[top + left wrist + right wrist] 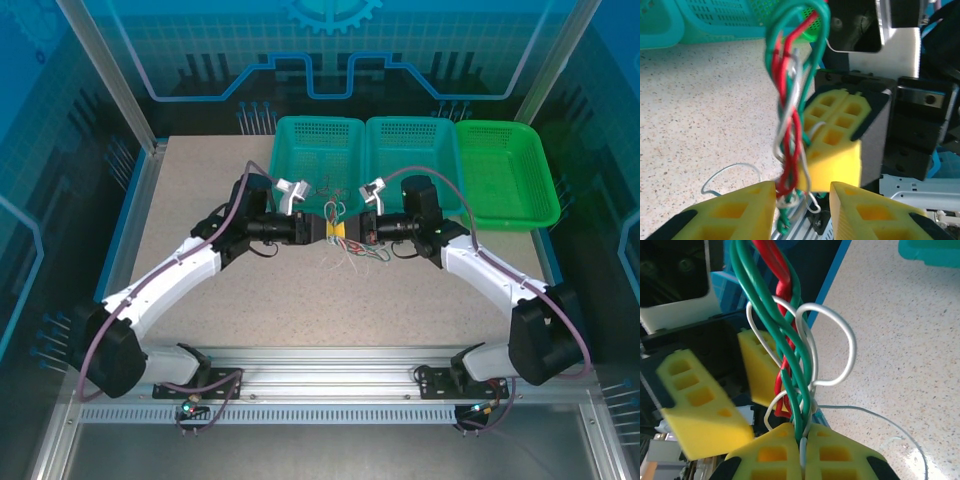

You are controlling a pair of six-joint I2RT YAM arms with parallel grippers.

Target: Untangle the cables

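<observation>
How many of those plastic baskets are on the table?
3, side by side along the far edge of the table: a teal basket on the left, a second teal basket in the middle, and a bright green basket on the right. None appears hidden.

Speckled beige surface. Far edge, L to R, side by side: teal basket, 2nd teal basket, green basket. Approx. centre: loose whitish ends of the cables hang above it.
</observation>
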